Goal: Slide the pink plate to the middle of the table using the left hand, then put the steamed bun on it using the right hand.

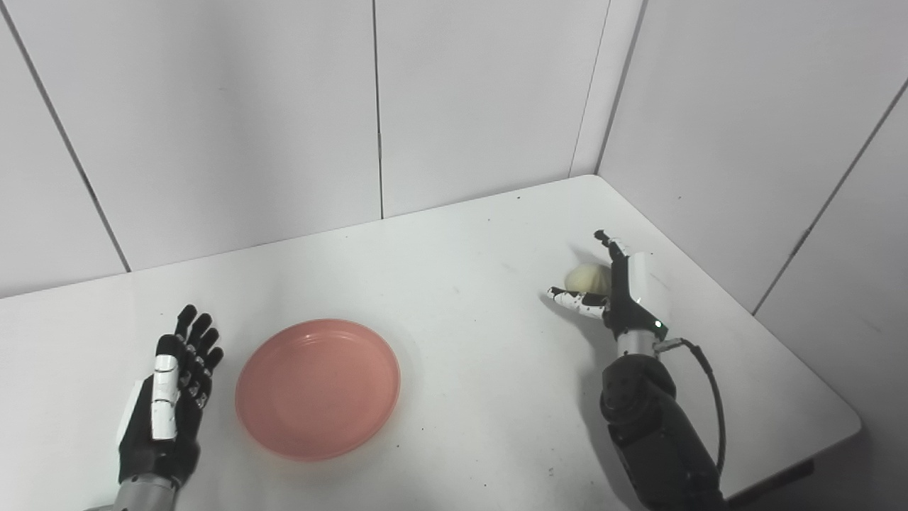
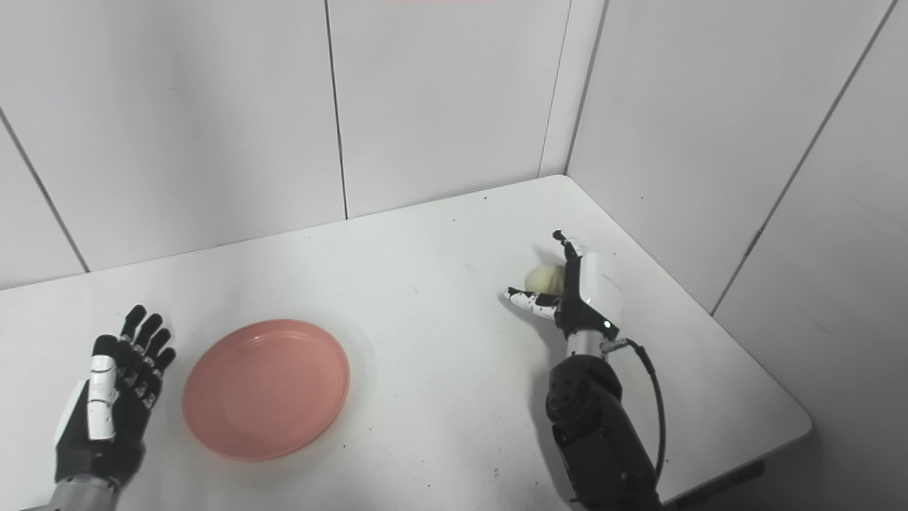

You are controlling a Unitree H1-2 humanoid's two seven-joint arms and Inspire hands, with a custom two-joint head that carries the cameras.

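The pink plate [image 1: 318,387] lies empty on the white table [image 1: 468,298], left of its middle. My left hand [image 1: 172,394] rests just left of the plate, palm toward it, fingers spread and open, not touching the rim. The steamed bun [image 1: 587,277], pale yellow and round, sits on the table at the right. My right hand [image 1: 613,291] is open beside the bun, its fingers reaching along the bun's right side and its thumb stretched out in front of it. Whether the hand touches the bun I cannot tell.
White wall panels [image 1: 489,92] close the table at the back and along the right side, meeting in a corner. The table's front right edge [image 1: 844,426] drops off near my right forearm [image 1: 656,426].
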